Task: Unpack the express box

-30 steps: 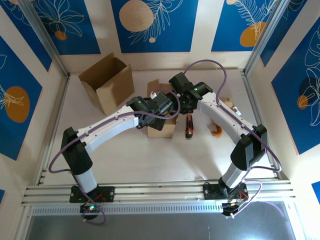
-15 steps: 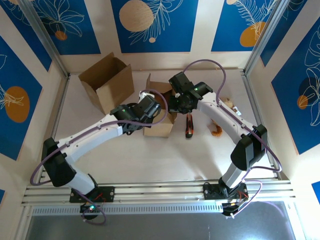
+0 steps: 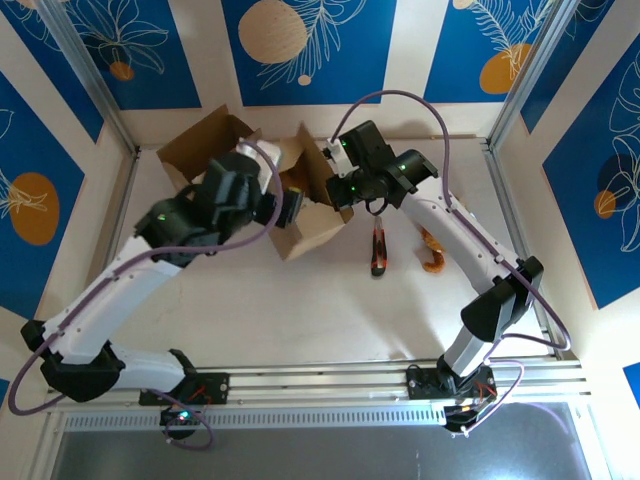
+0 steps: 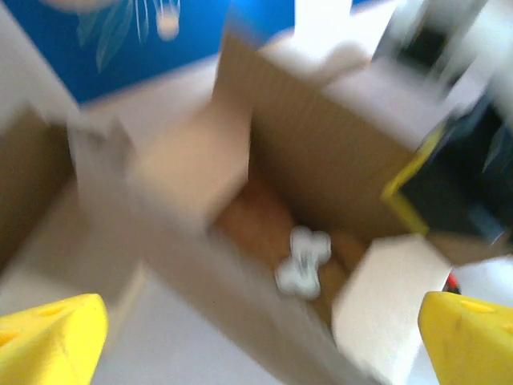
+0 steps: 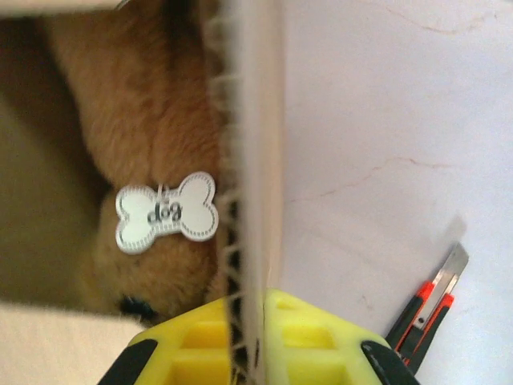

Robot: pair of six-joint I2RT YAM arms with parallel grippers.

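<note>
The express box (image 3: pixel 312 228) is a small open cardboard carton, tipped up at the table's middle back. My right gripper (image 3: pixel 341 190) is shut on its right wall; the yellow fingers (image 5: pixel 321 341) pinch the cardboard edge (image 5: pixel 250 200) between them. Inside lies a brown plush dog (image 5: pixel 144 120) with a white bone-shaped tag (image 5: pixel 166 211). My left gripper (image 3: pixel 288 206) hovers just left of the box, open, with nothing between its yellow fingertips (image 4: pixel 50 337). The blurred left wrist view looks into the box (image 4: pixel 321 152) at the tag (image 4: pixel 303 261).
A larger open cardboard box (image 3: pixel 190 150) stands at the back left, partly behind my left arm. A red and black box cutter (image 3: pixel 378 250) (image 5: pixel 429 309) lies right of the express box. An orange object (image 3: pixel 435 258) lies further right, under my right arm.
The left arm has risen and swung back to the left, off the box. The right gripper has lifted and tipped the box toward the left.
</note>
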